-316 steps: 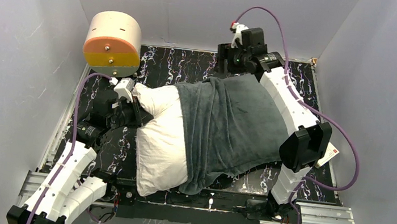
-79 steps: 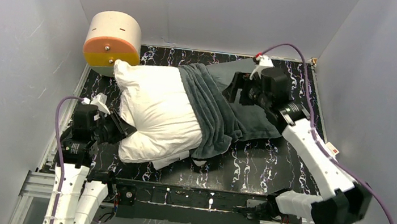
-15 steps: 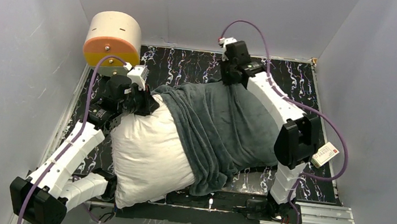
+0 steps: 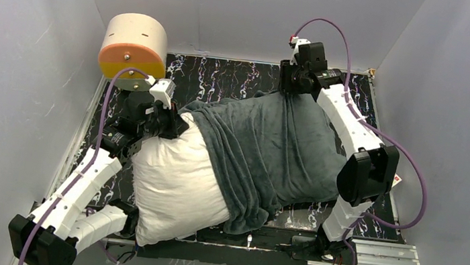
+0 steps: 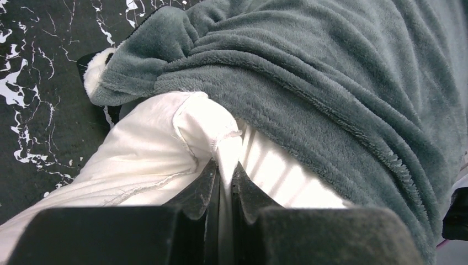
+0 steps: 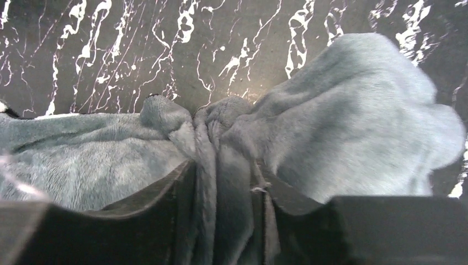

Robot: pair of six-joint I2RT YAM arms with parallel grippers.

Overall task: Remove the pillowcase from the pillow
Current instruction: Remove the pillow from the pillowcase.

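The white pillow (image 4: 175,183) lies across the table, its left half bare. The grey-green pillowcase (image 4: 270,154) still covers its right half, bunched in folds along the open edge. My left gripper (image 4: 167,124) is shut on the pillow's far left corner (image 5: 212,130), white fabric pinched between its fingers (image 5: 201,185). My right gripper (image 4: 292,89) is half open around a bunch of the pillowcase (image 6: 353,132) at its far edge, plush fabric between its fingers (image 6: 179,190). No zebra stripes show.
A cream-and-orange cylinder (image 4: 134,49) stands at the far left corner, just behind my left gripper. The black marbled table (image 4: 225,77) shows at the back. Grey walls close in on three sides. A small white tag (image 4: 394,181) lies at the right.
Over half a second my right gripper has moved right and back with the pillowcase. My left gripper holds still on the pillow corner.
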